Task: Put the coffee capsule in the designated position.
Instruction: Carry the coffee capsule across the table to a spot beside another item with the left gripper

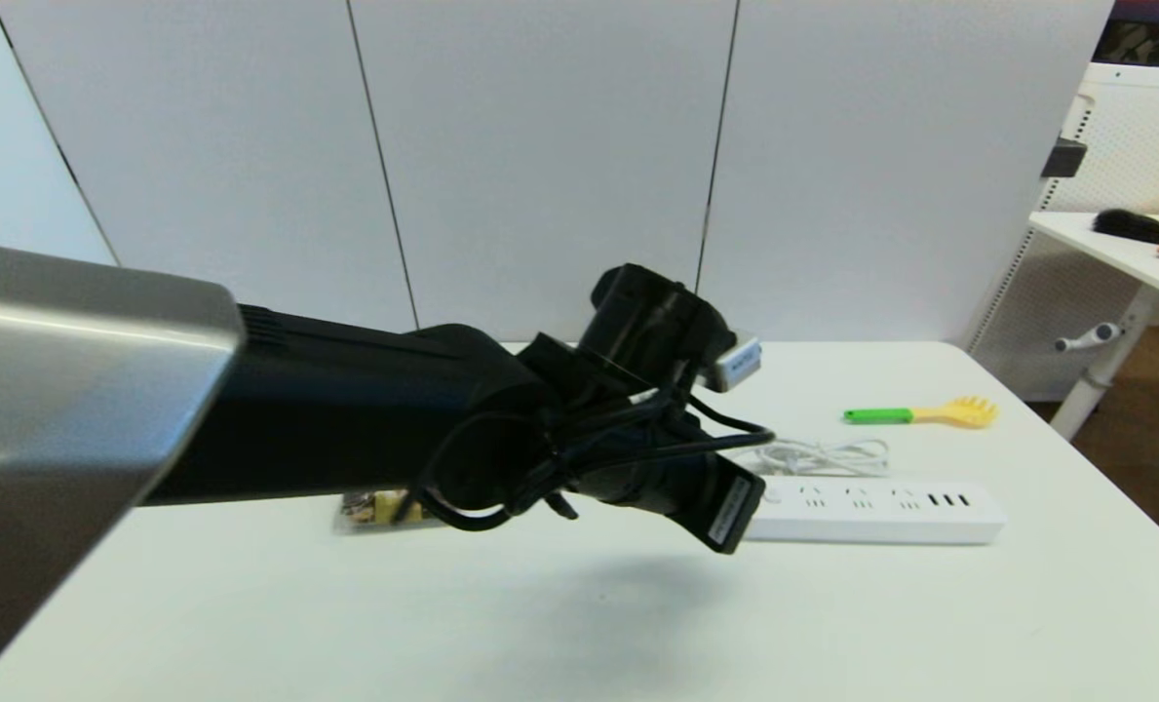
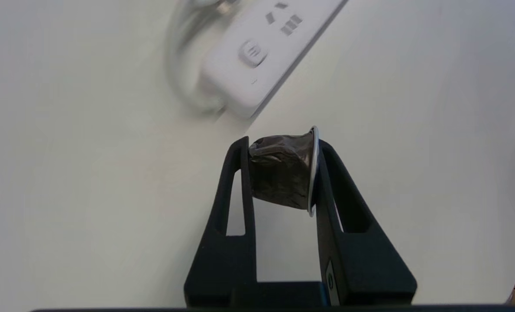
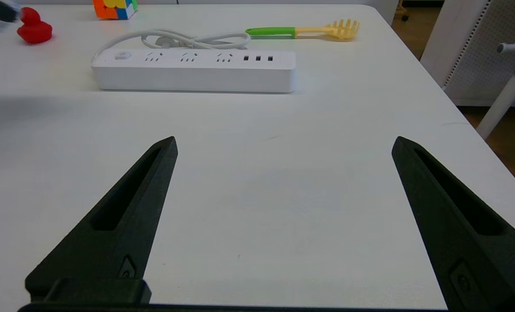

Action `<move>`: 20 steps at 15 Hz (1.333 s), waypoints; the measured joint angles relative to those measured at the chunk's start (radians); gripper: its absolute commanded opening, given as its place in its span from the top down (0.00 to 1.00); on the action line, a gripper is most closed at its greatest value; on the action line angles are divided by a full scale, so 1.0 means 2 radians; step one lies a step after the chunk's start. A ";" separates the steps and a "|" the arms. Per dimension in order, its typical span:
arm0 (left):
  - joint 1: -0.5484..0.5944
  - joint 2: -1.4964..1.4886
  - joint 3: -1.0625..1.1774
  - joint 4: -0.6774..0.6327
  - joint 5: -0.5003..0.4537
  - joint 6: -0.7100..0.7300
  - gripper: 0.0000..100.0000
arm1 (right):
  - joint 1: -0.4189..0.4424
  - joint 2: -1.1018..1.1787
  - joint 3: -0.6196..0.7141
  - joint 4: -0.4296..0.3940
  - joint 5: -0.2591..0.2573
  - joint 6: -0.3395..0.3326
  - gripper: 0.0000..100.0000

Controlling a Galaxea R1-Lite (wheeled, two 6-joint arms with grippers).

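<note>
1. From the head view my left arm [image 1: 345,419] blocks mid-surface; I can't see the left claw there.
2. Left claw [image 2: 281,149] is clamped on the coffee capsule [image 2: 281,173], foil against one finger, above the surface [image 2: 66,173].
3. Power strip [image 2: 257,52] just beyond.
4. Right claw [image 3: 283,145] wide open, idle, nothing held.

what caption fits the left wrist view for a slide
Left gripper pinches the coffee capsule above the white table, near the power strip.

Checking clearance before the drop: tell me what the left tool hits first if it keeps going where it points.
Probably the power strip: the left tool, shut on the capsule, points at its switch end. Height is unclear.
</note>
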 measured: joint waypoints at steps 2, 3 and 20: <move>-0.018 0.034 -0.036 -0.012 0.000 0.000 1.00 | 0.000 0.000 0.000 0.000 0.000 0.000 0.00; -0.026 0.051 -0.055 -0.014 0.000 0.000 1.00 | 0.000 0.000 0.000 0.000 0.000 0.000 0.00; -0.068 0.200 -0.210 -0.017 0.000 -0.033 1.00 | 0.000 0.000 0.000 0.000 0.000 0.000 0.00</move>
